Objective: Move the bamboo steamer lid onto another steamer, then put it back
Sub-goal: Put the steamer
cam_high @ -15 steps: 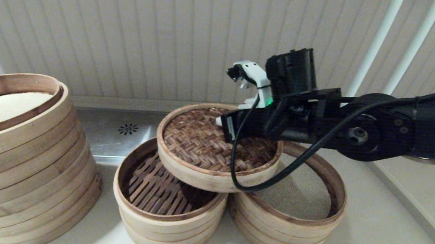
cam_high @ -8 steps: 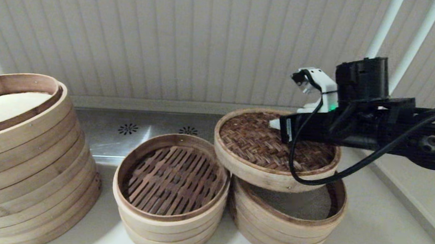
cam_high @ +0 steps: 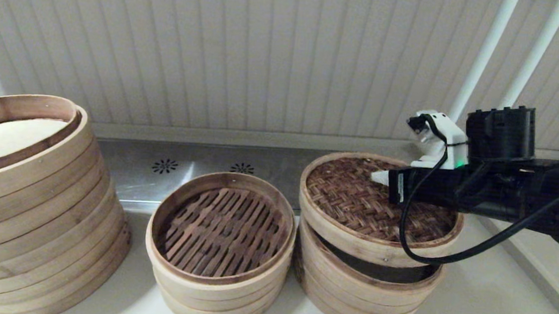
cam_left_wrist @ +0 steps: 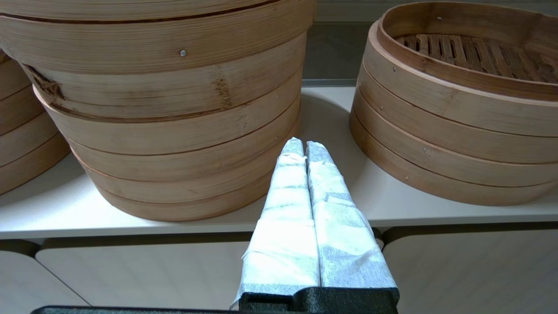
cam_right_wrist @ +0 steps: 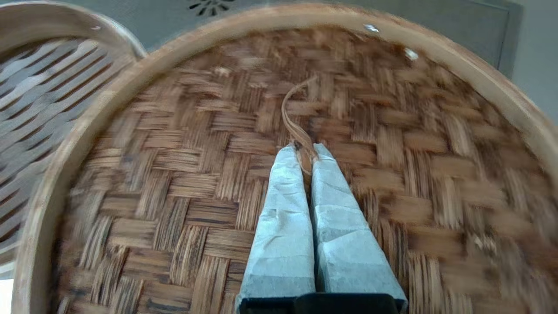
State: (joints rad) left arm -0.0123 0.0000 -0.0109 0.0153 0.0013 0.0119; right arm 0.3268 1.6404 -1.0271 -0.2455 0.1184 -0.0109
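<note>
The bamboo steamer lid [cam_high: 355,205], brown woven top with a pale rim, hangs just above the right-hand steamer [cam_high: 363,296]. A dark gap shows between them, and the lid covers the steamer's mesh liner. My right gripper [cam_high: 381,176] reaches in from the right over the lid's middle. In the right wrist view this gripper [cam_right_wrist: 305,150] is shut on the thin bamboo loop handle [cam_right_wrist: 295,117] of the lid [cam_right_wrist: 183,187]. My left gripper [cam_left_wrist: 304,146] is shut on nothing, low at the counter's front edge, and out of the head view.
A much larger, taller steamer [cam_high: 22,196] stands at the left. The steamer with the dark slat floor [cam_high: 221,227] sits open in the middle, touching the right one. A metal strip with drain holes [cam_high: 165,166] runs behind. Two white pipes [cam_high: 482,58] rise at the back right.
My right gripper has carried the lid to the right, from over the slat-floor steamer to above the right steamer, and lowered it. The mesh liner is now covered.
</note>
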